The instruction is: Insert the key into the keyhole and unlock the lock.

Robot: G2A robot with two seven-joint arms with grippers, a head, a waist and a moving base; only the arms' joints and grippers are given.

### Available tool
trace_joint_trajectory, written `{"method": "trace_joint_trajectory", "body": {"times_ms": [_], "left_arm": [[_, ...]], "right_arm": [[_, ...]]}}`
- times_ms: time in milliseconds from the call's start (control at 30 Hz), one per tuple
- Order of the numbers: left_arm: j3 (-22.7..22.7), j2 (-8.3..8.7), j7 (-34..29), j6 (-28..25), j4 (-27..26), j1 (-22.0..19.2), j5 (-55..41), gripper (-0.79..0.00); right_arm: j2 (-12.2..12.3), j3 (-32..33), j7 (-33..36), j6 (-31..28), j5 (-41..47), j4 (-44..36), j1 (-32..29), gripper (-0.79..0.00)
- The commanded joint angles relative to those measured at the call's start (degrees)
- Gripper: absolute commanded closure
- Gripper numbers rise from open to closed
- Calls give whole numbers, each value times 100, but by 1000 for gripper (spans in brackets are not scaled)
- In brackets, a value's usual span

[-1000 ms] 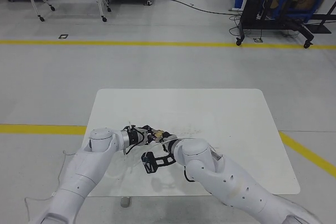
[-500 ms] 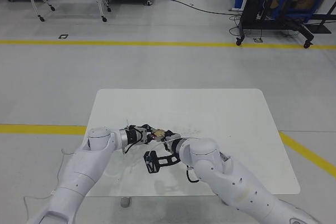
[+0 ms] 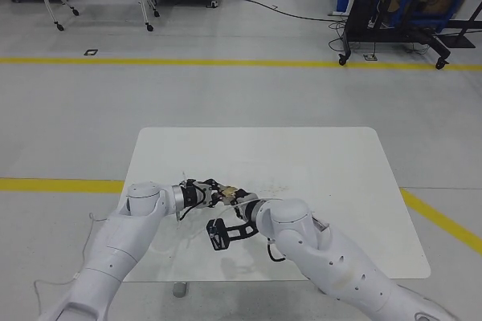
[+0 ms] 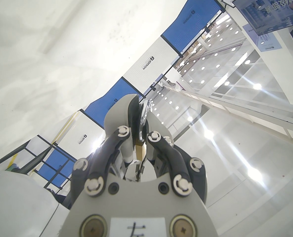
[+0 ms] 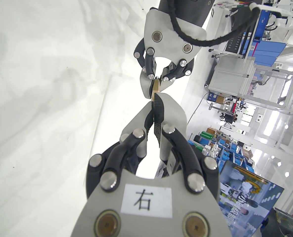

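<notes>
surroundings: white counter [image 3: 337, 168] on a grey floor with yellow lines [image 3: 225, 62]. A black wheeled frame [image 3: 390, 34] stood well behind it. Blue-and-white partition panels [image 4: 193, 20] showed past the counter's edge in the left wrist view.
in the way: the fingers of the left gripper [image 3: 215, 191] and the right gripper [image 5: 154, 103] covered most of the lock [image 5: 156, 87]. I couldn't see the keyhole or the key. A black cable [image 5: 200, 42] looped over the left wrist.
lock position: above the counter's front-left part, between the two grippers, which met tip to tip.
lock look: brass-coloured, seen edge-on as a narrow slab. A silvery metal piece [image 4: 143, 115] sat at the left fingertips. I couldn't tell which part that was.
left gripper: clenched on the lock.
right gripper: pads pressed together, tips touching the lock's end. I couldn't make out anything between them.
</notes>
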Motion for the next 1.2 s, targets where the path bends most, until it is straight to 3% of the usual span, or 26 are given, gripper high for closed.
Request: {"method": "trace_joint_trajectory", "body": {"times_ms": [0,600,767,933,1167], "left_arm": [[0,3,-16,3,-3,1,-4,0],[21,28,-266,45,-6,-5,-91,0],[39,48,-726,143,84,-60,-181,0],[104,64,-958,45,95,-87,-89,0],[110,110,-1140,-240,-54,-12,70,0]], "right_arm": [[-7,-2,13,0,-16,21,5,0],[93,522,-322,-153,93,-410,-320,0],[224,994,-1087,-482,360,-822,-504,0],[366,1380,-1368,-672,166,-1193,-818,0],[496,1226,-1711,-719,-130,-1243,-917,0]]}}
